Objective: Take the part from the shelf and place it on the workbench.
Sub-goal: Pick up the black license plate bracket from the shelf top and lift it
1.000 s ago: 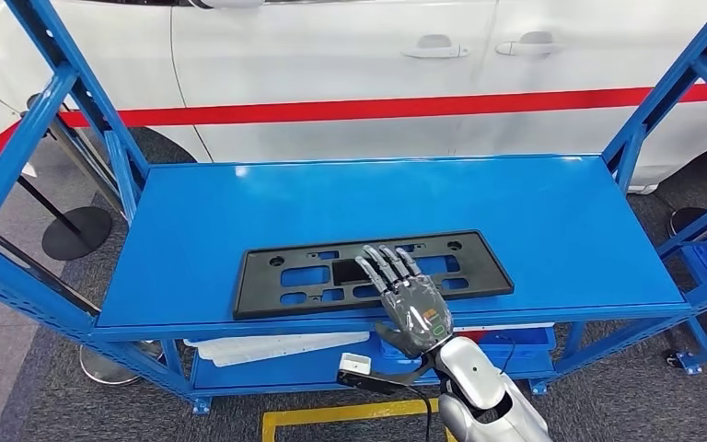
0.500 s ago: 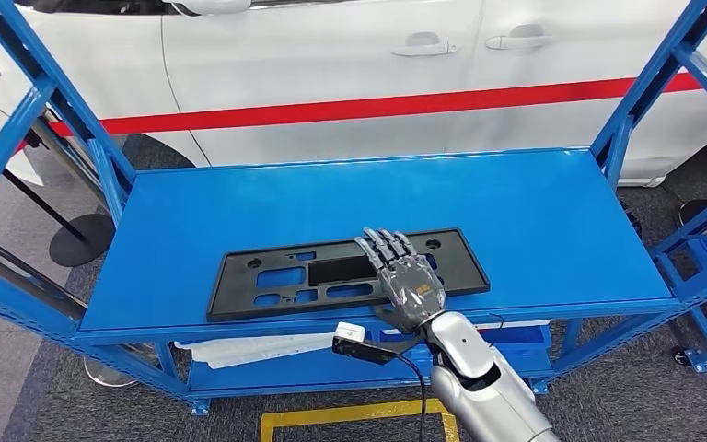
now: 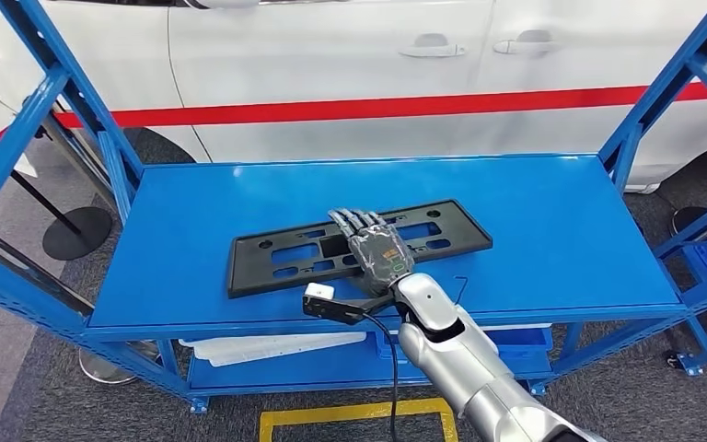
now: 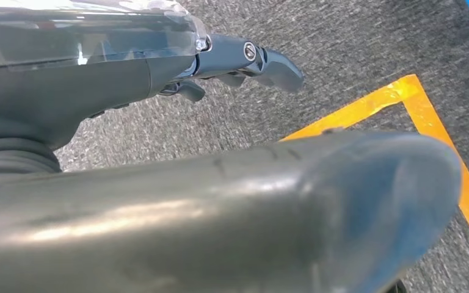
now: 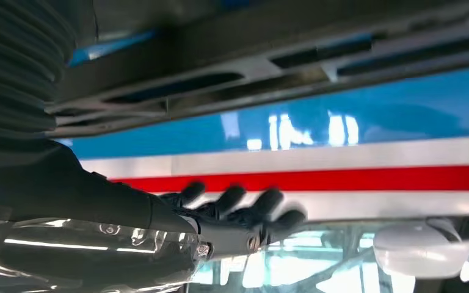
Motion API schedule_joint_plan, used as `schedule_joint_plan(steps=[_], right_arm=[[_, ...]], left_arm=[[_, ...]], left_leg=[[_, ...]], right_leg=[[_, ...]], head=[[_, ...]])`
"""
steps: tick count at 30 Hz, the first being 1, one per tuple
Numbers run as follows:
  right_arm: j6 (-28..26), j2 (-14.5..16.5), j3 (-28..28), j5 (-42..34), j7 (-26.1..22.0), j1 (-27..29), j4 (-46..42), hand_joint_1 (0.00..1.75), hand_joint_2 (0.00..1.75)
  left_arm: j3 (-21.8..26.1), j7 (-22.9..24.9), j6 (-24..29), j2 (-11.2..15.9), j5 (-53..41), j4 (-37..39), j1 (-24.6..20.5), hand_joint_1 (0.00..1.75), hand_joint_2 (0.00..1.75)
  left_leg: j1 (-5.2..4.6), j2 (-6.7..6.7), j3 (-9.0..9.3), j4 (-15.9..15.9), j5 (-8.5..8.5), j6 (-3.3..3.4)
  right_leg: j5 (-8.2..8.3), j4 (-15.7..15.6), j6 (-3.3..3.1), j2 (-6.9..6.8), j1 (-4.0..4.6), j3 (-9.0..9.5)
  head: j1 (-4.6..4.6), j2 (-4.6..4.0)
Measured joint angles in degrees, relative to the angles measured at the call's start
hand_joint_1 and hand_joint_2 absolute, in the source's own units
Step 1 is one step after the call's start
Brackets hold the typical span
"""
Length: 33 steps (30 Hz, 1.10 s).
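Note:
A long black plate part (image 3: 276, 253) with several cut-outs lies at a slant on the blue shelf top (image 3: 534, 221). My right hand (image 3: 375, 250) covers its middle near the front edge. The fingers are spread flat over the top and the thumb is tucked at the near edge, but the hand does not grip the plate yet. The right wrist view has the plate (image 5: 232, 55) close by and the right hand (image 5: 238, 213) with its fingers stretched out alongside it. My left hand (image 4: 238, 61) hangs above the grey carpet, fingers loosely extended and holding nothing.
A white car (image 3: 331, 55) with a red barrier tape in front of it stands right behind the shelf. Blue uprights (image 3: 18, 138) frame both ends. The lower shelf holds white parts (image 3: 267, 345) and a blue bin (image 3: 515, 336). Yellow tape (image 3: 359, 414) marks the floor in front, and a round stand base (image 3: 76, 230) sits at the left.
The right hand has reached farther over the shelf, and the plate under it has turned, its right end now farther back. The camera shifted slightly.

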Motion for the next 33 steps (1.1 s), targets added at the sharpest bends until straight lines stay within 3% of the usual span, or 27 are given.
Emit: schedule_joint_plan(steps=[1, 2, 5, 7, 9, 11, 12, 14, 16, 17, 18, 20, 22, 26, 28, 30, 31, 32, 33], right_arm=[[0.1, 0.1, 0.2, -0.5, -0.2, -0.3, 0.9, 1.75, 1.75], [0.1, 0.3, 0.3, -0.9, -0.3, -0.6, 1.7, 1.75, 1.75], [0.4, 0.7, 0.7, -2.1, -0.8, -1.9, 3.3, 1.75, 1.75], [0.5, 0.9, 1.1, -3.2, -1.0, -2.8, 4.2, 1.75, 1.75], [0.4, 0.9, 1.5, -4.4, -1.1, -3.5, 5.0, 1.75, 1.75], [0.3, 1.0, 2.0, -5.3, -1.1, -4.2, 5.7, 1.75, 1.75], [0.3, 1.0, 2.3, -5.6, -1.1, -4.5, 6.0, 1.75, 1.75], [0.4, 1.0, 2.8, -6.1, -1.1, -4.9, 6.7, 1.75, 1.75], [0.5, 1.0, 3.3, -6.9, -1.2, -5.2, 7.4, 1.75, 1.75], [0.6, 0.9, 3.6, -7.4, -1.3, -5.5, 7.7, 1.75, 1.75], [0.7, 0.9, 4.0, -8.0, -1.5, -5.9, 8.0, 1.75, 1.75], [0.9, 0.9, 4.7, -9.1, -1.6, -6.7, 8.6, 1.75, 1.75], [1.1, 0.8, 5.3, -9.9, -1.7, -7.4, 9.1, 1.75, 1.75], [1.2, 0.6, 6.3, -11.5, -2.1, -8.4, 10.1, 1.75, 1.75], [1.1, 0.4, 6.7, -12.4, -2.2, -8.8, 10.5, 1.75, 1.75], [1.0, 0.2, 7.1, -13.7, -2.5, -8.9, 11.0, 1.75, 1.75], [0.9, 0.1, 7.2, -14.6, -2.7, -8.9, 11.1, 1.75, 1.75], [0.8, 0.0, 7.3, -15.7, -3.1, -9.0, 11.3, 1.75, 1.75], [0.7, -0.1, 7.4, -17.0, -3.6, -9.1, 11.3, 1.75, 1.75]], left_arm=[[0.0, 0.0, 0.1, 0.0, 0.1, 0.0, 0.0, 0.0, 0.0], [0.1, 0.0, 0.4, -0.1, 0.3, 0.0, 0.1, 0.0, 0.0], [0.3, 0.1, 1.5, -0.6, 0.7, 0.0, 0.1, 0.0, 0.0], [0.5, 0.1, 2.0, -0.8, 0.8, 0.0, 0.1, 0.0, 0.0], [0.6, 0.2, 2.2, -1.0, 0.9, 0.0, 0.2, 0.0, 0.0], [0.8, 0.2, 2.3, -1.1, 1.0, 0.0, 0.2, 0.0, 0.0], [0.9, 0.2, 2.3, -1.1, 1.0, 0.0, 0.2, 0.0, 0.0], [1.0, 0.2, 2.4, -1.2, 1.1, 0.0, 0.3, 0.0, 0.0], [1.2, 0.2, 2.5, -1.2, 1.1, 0.0, 0.5, 0.0, 0.0], [1.3, 0.2, 2.5, -1.2, 1.2, 0.0, 0.6, 0.0, 0.0], [1.4, 0.2, 2.6, -1.2, 1.2, 0.0, 0.6, 0.0, 0.0], [1.4, 0.1, 2.8, -1.2, 1.3, 0.0, 0.7, 0.0, 0.0], [1.5, 0.1, 3.0, -1.2, 1.3, 0.0, 0.6, 0.0, 0.0], [1.6, 0.0, 3.3, -1.4, 1.5, 0.0, 0.7, 0.0, 0.0], [1.7, 0.0, 3.5, -1.6, 1.7, 0.0, 0.6, 0.0, 0.0], [1.7, 0.0, 3.7, -1.7, 1.8, 0.0, 0.7, 0.0, 0.0], [1.8, 0.0, 3.8, -1.7, 1.9, 0.0, 0.7, 0.0, 0.0], [1.8, 0.0, 3.9, -1.7, 1.9, 0.0, 0.8, 0.0, 0.0], [1.8, 0.0, 4.0, -1.8, 2.0, 0.0, 0.8, 0.0, 0.0]], left_leg=[[0.02, -0.04, 0.02, 0.0, -0.03, -0.03], [0.05, -0.1, 0.07, 0.1, -0.1, -0.12], [0.03, -0.21, 0.1, 0.6, -0.56, -0.78], [-0.11, -0.2, -0.12, 0.9, -0.75, -1.43], [-0.09, -0.19, -0.12, 0.8, -0.76, -2.13], [0.08, -0.11, -0.59, 2.1, -1.93, -2.7], [0.13, -0.07, -1.54, 4.3, -3.34, -2.9], [0.2, -0.01, -5.08, 12.0, -7.03, -3.13], [0.22, 0.0, -7.78, 17.5, -8.45, -3.19], [0.21, 0.0, -7.62, 17.1, -7.46, -3.1], [0.21, 0.0, -6.38, 14.3, -5.52, -2.9], [0.06, 0.02, -2.64, 6.1, -1.75, -2.34], [-0.2, 0.01, -0.69, 1.7, -0.64, -1.88], [-0.05, 0.1, -0.39, 0.7, -0.21, -0.84], [0.15, 0.24, -0.3, 0.3, 0.1, -0.31], [0.15, 0.25, -0.42, 0.3, 0.14, -0.17], [0.15, 0.24, -0.41, 0.3, 0.14, -0.18], [0.18, 0.22, -0.38, 0.4, 0.11, -0.22], [0.21, 0.18, -0.31, 0.5, 0.04, -0.31]], right_leg=[[0.22, 1.3, 0.15, -0.02, -0.19, -0.75], [1.64, 0.0, 0.25, -0.04, -0.4, -0.32], [7.12, -11.1, 0.22, -0.05, -0.71, 4.62], [7.67, -14.3, -0.2, 0.05, -0.46, 5.96], [7.67, -14.5, -0.9, 0.16, -0.27, 5.92], [7.86, -14.8, -1.7, 0.11, -0.38, 6.12], [7.94, -15.0, -2.04, 0.04, -0.45, 6.23], [7.9, -15.1, -2.46, -0.1, -0.31, 6.3], [7.81, -15.0, -2.62, -0.11, -0.06, 6.37], [7.75, -14.9, -2.68, -0.04, 0.03, 6.45], [7.68, -14.9, -2.69, 0.06, 0.1, 6.58], [7.49, -14.8, -2.52, 0.25, 0.28, 6.77], [7.45, -14.6, -2.07, 0.39, 0.45, 6.63], [6.82, -13.8, -0.86, 0.42, 0.4, 6.21], [3.83, -9.0, -0.35, 0.33, 0.24, 4.06], [0.45, -1.3, 0.03, 0.28, 0.02, 0.38], [-0.01, 1.0, 0.18, 0.26, -0.13, -0.8], [0.61, 1.4, 0.3, 0.24, -0.3, -1.0], [2.27, -0.8, 0.36, 0.21, -0.47, 0.01]], head=[[0.0, 0.01], [0.0, 0.01], [0.0, 0.01], [-0.01, 0.01], [-0.02, 0.01], [-0.03, 0.01], [-0.03, 0.01], [-0.03, 0.01], [-0.02, 0.01], [-0.02, 0.01], [-0.02, 0.01], [-0.02, 0.0], [-0.03, 0.0], [-0.02, 0.01], [-0.02, 0.01], [-0.02, 0.01], [-0.02, 0.01], [-0.02, 0.01], [-0.02, 0.01]])
